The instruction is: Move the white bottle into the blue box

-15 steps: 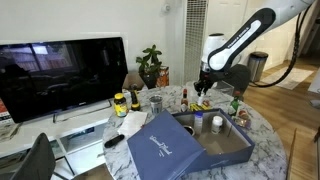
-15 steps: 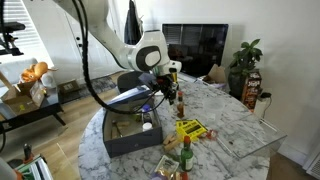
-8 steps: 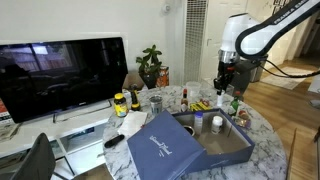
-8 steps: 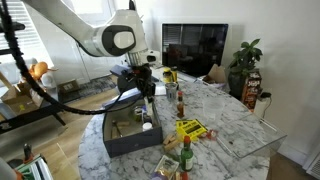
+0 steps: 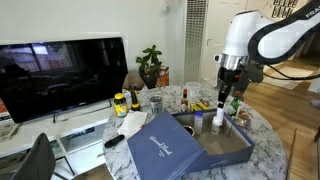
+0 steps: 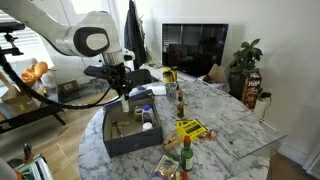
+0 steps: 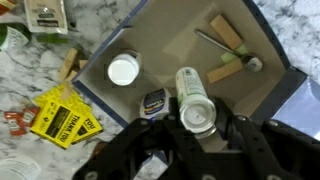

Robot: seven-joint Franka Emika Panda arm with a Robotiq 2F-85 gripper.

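Note:
My gripper (image 7: 197, 122) is shut on the white bottle (image 7: 189, 88), whose cap end faces the wrist camera. I hold it above the open blue box (image 7: 175, 42), over its near part. In the box lie a white-capped jar (image 7: 123, 70), a small blue-labelled jar (image 7: 153, 102) and wooden pieces (image 7: 226, 31). In both exterior views the gripper (image 5: 221, 97) (image 6: 122, 96) hangs over the navy box (image 5: 232, 148) (image 6: 120, 143) with the bottle (image 5: 221, 106) pointing down. The box's lid (image 5: 160, 148) with white script leans at the box's side.
A yellow packet (image 7: 63, 117) (image 6: 190, 128) lies on the marble table beside the box. Sauce bottles (image 6: 185, 152) (image 5: 184, 97), a yellow-lidded jar (image 5: 120, 103) and a glass (image 5: 155, 102) stand around it. A TV (image 5: 62, 75) and a plant (image 5: 151, 66) are behind.
The arm has swung from the bottles at the table's far side to above the blue box, carrying the white bottle with it.

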